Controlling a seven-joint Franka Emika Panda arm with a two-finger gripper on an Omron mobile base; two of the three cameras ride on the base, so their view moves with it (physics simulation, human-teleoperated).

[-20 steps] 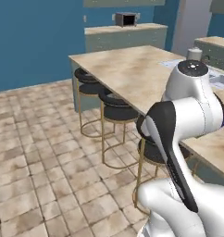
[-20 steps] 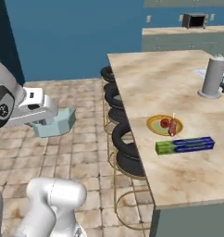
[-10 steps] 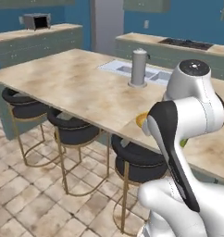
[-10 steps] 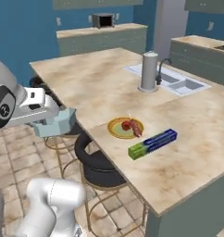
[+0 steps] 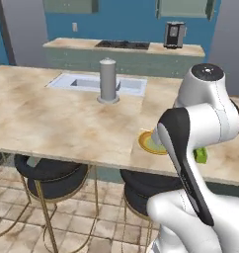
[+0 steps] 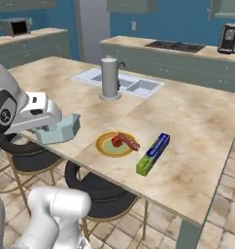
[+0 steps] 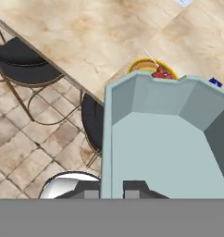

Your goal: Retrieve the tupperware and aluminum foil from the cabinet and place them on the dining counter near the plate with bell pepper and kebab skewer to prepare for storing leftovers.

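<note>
While the tupperware [image 6: 58, 130] is sitting clamped in the gripper [image 6: 47, 127], with the jaws shut tight on its near wall, the arm is holding it in the air just off the near edge of the dining counter [image 6: 202, 141], above the black bar stools [image 6: 97, 197]. Through the hand view, the pale blue-grey tub [image 7: 164, 139] is taking up most of the picture, its open mouth facing up. Just beyond it, the plate [image 6: 114, 144] with the reddish kebab pieces is resting near the counter's edge, and the aluminum foil [image 6: 154, 153] is lying just beside the plate on its right side, lime-green end pointing toward the robot. Farther back, a grey cylindrical holder [image 6: 109, 78] is standing by the sink [image 6: 120, 81].

Judging by this, the foil half of the job is looking done. Remaining is carrying the tub over the counter, setting it down near the plate and letting go.
</note>
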